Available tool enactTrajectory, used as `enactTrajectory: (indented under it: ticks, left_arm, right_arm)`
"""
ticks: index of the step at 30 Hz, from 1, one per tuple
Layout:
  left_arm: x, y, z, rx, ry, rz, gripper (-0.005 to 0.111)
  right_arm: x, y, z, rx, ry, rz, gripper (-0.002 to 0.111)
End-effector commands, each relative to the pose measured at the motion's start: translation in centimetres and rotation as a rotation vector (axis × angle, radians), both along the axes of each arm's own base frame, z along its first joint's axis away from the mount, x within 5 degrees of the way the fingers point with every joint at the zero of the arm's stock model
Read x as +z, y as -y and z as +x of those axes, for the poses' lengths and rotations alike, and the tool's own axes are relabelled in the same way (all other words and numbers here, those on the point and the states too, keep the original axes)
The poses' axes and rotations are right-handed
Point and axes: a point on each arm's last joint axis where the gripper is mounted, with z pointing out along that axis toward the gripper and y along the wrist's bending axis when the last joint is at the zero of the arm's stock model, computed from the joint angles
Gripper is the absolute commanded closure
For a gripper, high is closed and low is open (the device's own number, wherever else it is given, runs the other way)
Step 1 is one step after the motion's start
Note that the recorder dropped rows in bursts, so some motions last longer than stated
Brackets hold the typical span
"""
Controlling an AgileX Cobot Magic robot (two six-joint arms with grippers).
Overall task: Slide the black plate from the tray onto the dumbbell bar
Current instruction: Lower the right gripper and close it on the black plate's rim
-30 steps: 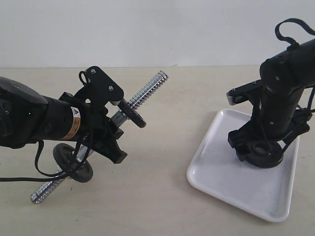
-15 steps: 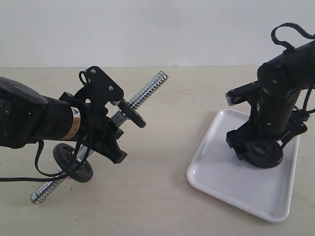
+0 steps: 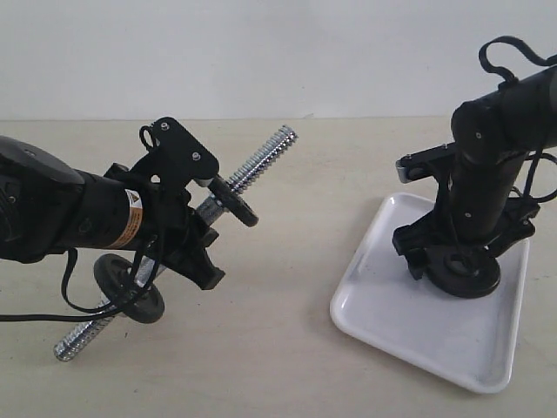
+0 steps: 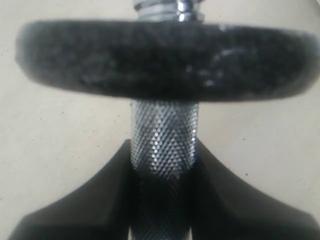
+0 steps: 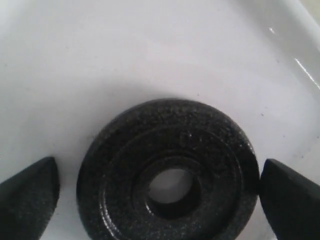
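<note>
Black plate (image 5: pixel 200 150) not yet gripped. At nine o'clock, your left gripper (image 3: pixel 198 248) is clamped on the dumbbell bar (image 3: pixel 261 157), threaded end toward one o'clock. At four o'clock, plate lies flat in the tray (image 3: pixel 383 322); your right gripper (image 3: pixel 452 261) straddles it, jaws wide apart. Risks: rim pinch could skid it; tilted, it could jam on threads.

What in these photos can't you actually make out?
- Exterior view: the small matte-black weight plate on the glossy white tray is half hidden by the right gripper.
- Left wrist view: the far end of the chrome dumbbell bar vanishes behind a blurred black disc.
- Right wrist view: the plate's rim is cut off by the picture's edge.
</note>
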Motion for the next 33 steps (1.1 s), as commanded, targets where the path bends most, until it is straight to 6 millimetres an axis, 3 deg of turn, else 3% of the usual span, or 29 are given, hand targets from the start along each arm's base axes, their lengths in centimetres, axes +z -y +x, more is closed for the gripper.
enactTrajectory:
  ticks: [1,6,25,27,28,29,30,32,33]
  left_arm:
    - [3.3,0.1,0.7,0.015,0.116,-0.031,0.102]
    - [3.3,0.1,0.7,0.015,0.116,-0.031,0.102]
    - [3.4,0.0,0.7,0.021,0.121,-0.026,0.102]
    - [3.4,0.0,0.7,0.021,0.121,-0.026,0.102]
    - [3.4,0.0,0.7,0.021,0.121,-0.026,0.102]
    - [3.4,0.0,0.7,0.021,0.121,-0.026,0.102]
    - [3.4,0.0,0.7,0.021,0.121,-0.026,0.102]
    - [3.4,0.0,0.7,0.021,0.121,-0.026,0.102]
    - [3.4,0.0,0.7,0.021,0.121,-0.026,0.102]
  right_arm:
    - [-4.8,-0.9,-1.6,0.003,-0.179,0.098,0.006]
    - [-6.1,-2.0,-2.0,0.025,-0.234,0.209,0.006]
    - [-6.0,-1.9,-2.6,0.031,-0.305,0.198,0.006]
    - [-6.0,-1.9,-2.7,0.032,-0.308,0.197,0.015]
    - [-6.0,-1.9,-2.7,0.032,-0.31,0.196,0.035]
    - [-6.0,-1.8,-2.7,0.032,-0.318,0.196,0.045]
    - [-6.0,-1.8,-2.8,0.033,-0.325,0.195,0.073]
    - [-6.0,-1.8,-3.0,0.033,-0.342,0.193,0.108]
    - [-6.0,-1.8,-3.0,0.03,-0.346,0.193,0.107]
